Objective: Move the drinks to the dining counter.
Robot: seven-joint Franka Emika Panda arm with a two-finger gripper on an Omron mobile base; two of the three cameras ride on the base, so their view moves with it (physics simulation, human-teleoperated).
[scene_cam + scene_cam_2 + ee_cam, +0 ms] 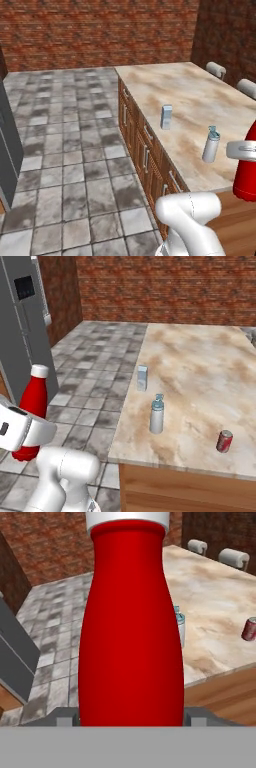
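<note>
- At the right edge of the left base view, the red bottle [246, 175] hangs beside the dining counter [190, 95]; the grey bottle [211, 145] stands mid-right.
- Right base view: red bottle [33, 406] at lower left (off the slab), soda can [224, 441] lower right.
- Hand view: the gripper [131, 719] pinches the red bottle [130, 637] around its middle.

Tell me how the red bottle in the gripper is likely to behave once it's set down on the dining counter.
The red bottle is tall and slim, so it could tip if released at a tilt. Its smooth, glossy sides look rigid but possibly slippery between the gripper fingers. If it falls on the dining counter, its round body would probably roll.
</note>
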